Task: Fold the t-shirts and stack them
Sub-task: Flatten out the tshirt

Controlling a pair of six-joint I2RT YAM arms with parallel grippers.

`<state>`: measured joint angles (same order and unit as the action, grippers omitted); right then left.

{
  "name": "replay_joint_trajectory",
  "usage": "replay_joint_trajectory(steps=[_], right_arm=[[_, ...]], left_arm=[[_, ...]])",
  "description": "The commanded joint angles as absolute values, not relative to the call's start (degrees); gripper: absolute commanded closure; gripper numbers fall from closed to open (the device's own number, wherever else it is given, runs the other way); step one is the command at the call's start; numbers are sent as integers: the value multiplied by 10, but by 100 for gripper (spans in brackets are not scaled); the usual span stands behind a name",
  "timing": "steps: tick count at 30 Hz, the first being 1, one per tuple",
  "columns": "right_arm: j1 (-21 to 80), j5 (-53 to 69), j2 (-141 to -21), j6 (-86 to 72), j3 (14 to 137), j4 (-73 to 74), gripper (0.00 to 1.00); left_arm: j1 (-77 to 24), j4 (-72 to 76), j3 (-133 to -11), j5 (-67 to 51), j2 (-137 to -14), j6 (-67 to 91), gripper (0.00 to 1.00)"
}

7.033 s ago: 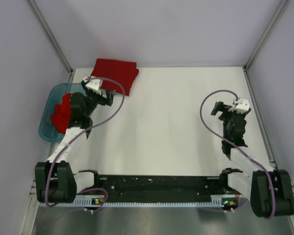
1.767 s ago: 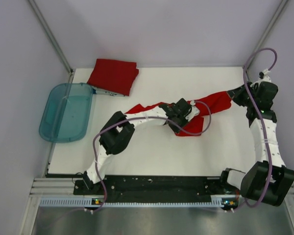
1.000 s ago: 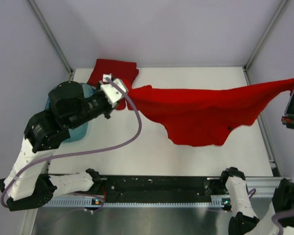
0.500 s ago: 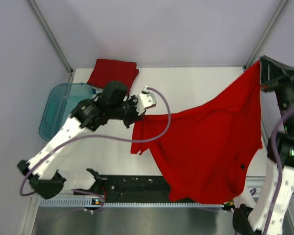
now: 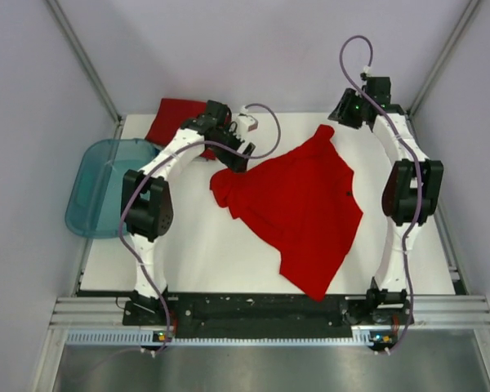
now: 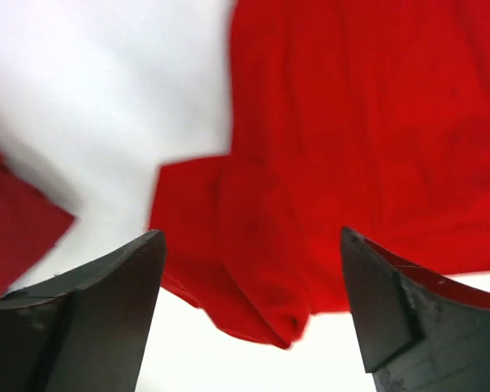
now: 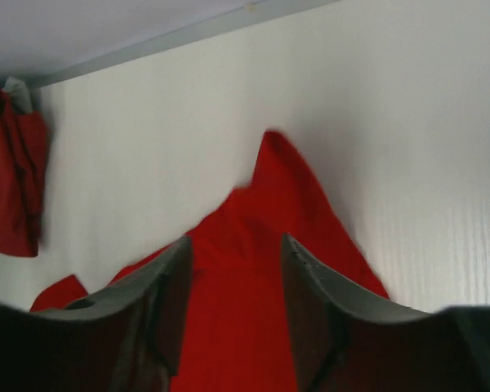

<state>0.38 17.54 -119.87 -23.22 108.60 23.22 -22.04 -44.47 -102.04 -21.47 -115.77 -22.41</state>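
A red t-shirt (image 5: 298, 200) lies spread and rumpled on the white table, one corner pointing to the back right. It also shows in the left wrist view (image 6: 343, 131) and the right wrist view (image 7: 253, 269). A folded red t-shirt (image 5: 173, 120) lies at the back left, partly behind the left arm; it also shows in the right wrist view (image 7: 12, 180). My left gripper (image 5: 235, 157) is open and empty above the spread shirt's left edge. My right gripper (image 5: 341, 110) is open and empty just beyond the shirt's back corner.
A translucent teal tub (image 5: 106, 186) stands off the table's left edge. Grey walls and metal frame posts close in the back and sides. The arms' base rail (image 5: 261, 314) runs along the near edge.
The shirt was held up between both grippers, stretched and then hanging. It now lies on the table, let go by both. The right arm has moved toward the back, the left one lower and toward the middle.
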Motion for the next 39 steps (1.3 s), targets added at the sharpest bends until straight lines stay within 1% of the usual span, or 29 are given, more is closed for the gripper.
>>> replay_joint_trajectory(steps=[1,3,4,5,6,8,9,10,12,13,16,19,21,22,24,27,30,34,36,37,38,39], right_arm=[[14,103,-1178,-179,1165,338,44],[23,73,-1119,-147,1109,345,34],[32,50,-1081,-131,1052,345,30],[42,30,-1049,-118,1025,342,28],[55,20,-1009,-102,963,339,25],[89,7,-937,-89,871,338,23],[105,3,-900,-92,826,340,23],[127,-10,-870,-101,780,341,23],[170,-41,-806,-135,704,341,23],[191,-54,-786,-151,668,341,23],[223,-71,-732,-200,583,348,25],[247,-133,-685,-248,504,381,26],[253,-141,-653,-279,452,381,26],[256,-144,-643,-306,427,381,27],[275,-145,-621,-348,379,370,28],[354,-177,-610,-424,332,349,28],[394,-193,-650,-464,315,341,27],[427,-167,-732,-501,298,343,27],[443,-156,-749,-511,284,328,32],[444,-146,-749,-514,277,318,39],[444,-146,-742,-517,270,308,50],[443,-149,-729,-521,267,305,62]], left_arm=[[-204,-410,-1100,-205,-1148,-204,7],[-205,-400,-1068,-218,-1108,-209,6],[-206,-391,-1046,-227,-1084,-212,6],[-207,-385,-1017,-234,-1064,-216,6],[-211,-383,-989,-236,-1040,-225,6],[-221,-387,-934,-237,-999,-247,10],[-227,-388,-906,-233,-976,-258,13],[-235,-390,-874,-228,-962,-270,18],[-257,-393,-819,-206,-933,-283,32],[-268,-392,-791,-194,-926,-288,36],[-318,-381,-730,-138,-921,-290,37],[-360,-347,-700,-47,-946,-280,30],[-366,-329,-703,-14,-970,-259,29],[-365,-325,-709,-6,-985,-245,28],[-365,-307,-715,56,-1003,-229,29],[-365,-289,-708,66,-1012,-223,29],[-365,-294,-707,69,-1035,-222,29],[-364,-300,-703,63,-1050,-225,32],[-364,-305,-703,55,-1053,-227,35],[-363,-303,-702,54,-1054,-227,39],[-363,-302,-704,53,-1054,-227,46],[-362,-303,-705,54,-1055,-227,53]])
